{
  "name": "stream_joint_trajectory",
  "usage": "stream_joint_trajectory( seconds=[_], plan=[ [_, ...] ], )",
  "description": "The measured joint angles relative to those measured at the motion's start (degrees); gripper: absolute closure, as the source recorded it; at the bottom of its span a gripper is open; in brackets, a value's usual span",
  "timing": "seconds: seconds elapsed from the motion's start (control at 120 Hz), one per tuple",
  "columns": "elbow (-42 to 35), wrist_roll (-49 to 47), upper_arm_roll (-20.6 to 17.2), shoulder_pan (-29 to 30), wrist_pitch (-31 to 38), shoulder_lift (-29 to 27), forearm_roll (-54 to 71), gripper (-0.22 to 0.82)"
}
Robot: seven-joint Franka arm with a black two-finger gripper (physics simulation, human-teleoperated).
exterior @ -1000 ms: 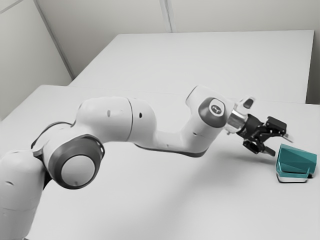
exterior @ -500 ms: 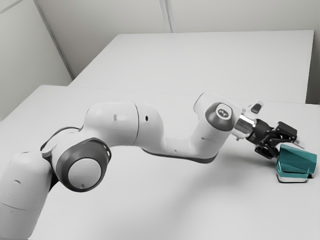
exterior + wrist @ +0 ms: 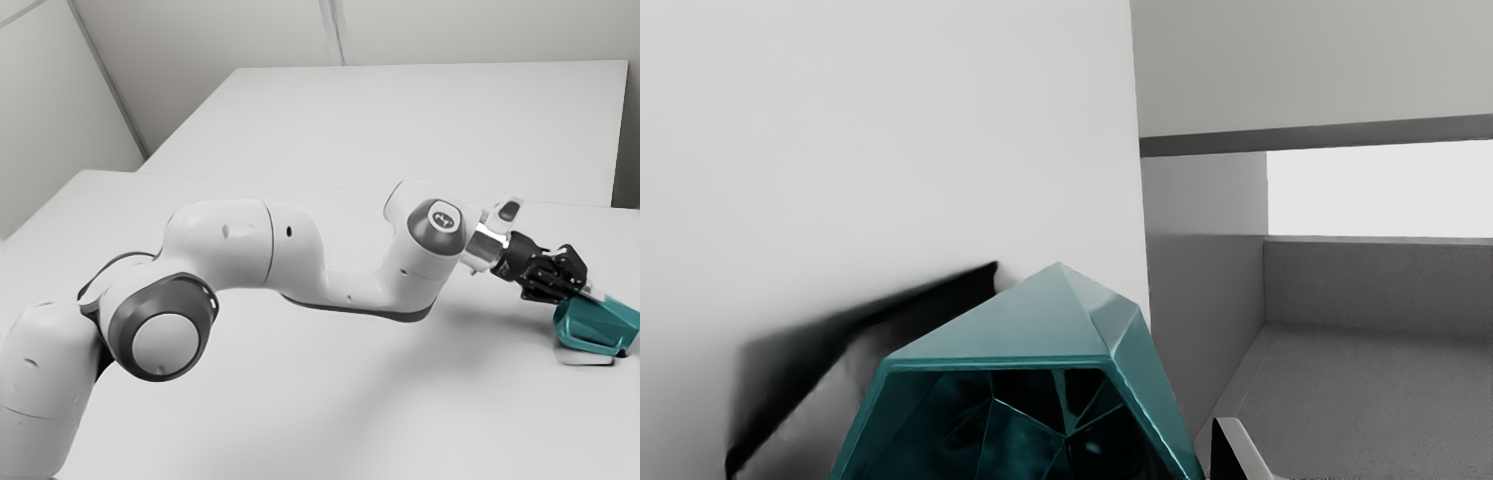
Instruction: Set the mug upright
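In the last sec. or so I'd pushed my gripper point(image 3: 590, 297) toward the ext. view's right, up to the mug point(image 3: 602, 325), then come back a touch, and in that last bit the mug had tilted: its far end sat lower vs. the mouth end, and the whole body had shifted slightly toward the ext. view's right. So I'd very prob. made contact, but I couldn't tell if I was open or shut, nor if I had a proper hold. The mug wasn't upright, anyhow: it lay over near the table's far end, mouth facing me, w/ the wrist view looking into its dark inside. The task wasn't met, then; as I judged it, a firm grip had to be sure before any big turn, b/c a loose one could've rolled the mug or sent it off the nearby edge. Surface: smooth, pale grey table point(image 3: 270, 430), w/ a pale patch point(image 3: 585, 358) under the mug & a dark shape point(image 3: 800, 347) beside it, my own left gripper finger. Room: a 2nd table point(image 3: 400, 120) behind, light back wall point(image 3: 230, 30) w/ a vert. seam, plus grey floor point(image 3: 1360, 400) past the edge & a bright opening point(image 3: 1380, 190) beyond.
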Motion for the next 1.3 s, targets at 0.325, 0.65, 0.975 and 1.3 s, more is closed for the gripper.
stream_joint_trajectory(
  seconds=[0.325,0.65,0.975,1.3],
  plan=[
    [-0.8,2.8,-1.0,2.4,0.4,-2.6,0.9,0.76],
    [-17.0,1.4,1.7,8.1,0.6,-20.3,16.1,0.78],
    [-26.0,-7.0,2.4,16.1,-5.4,-31.7,45.0,0.78],
    [-34.8,-16.0,2.4,21.7,-10.8,-39.4,60.9,0.78]
  ],
)
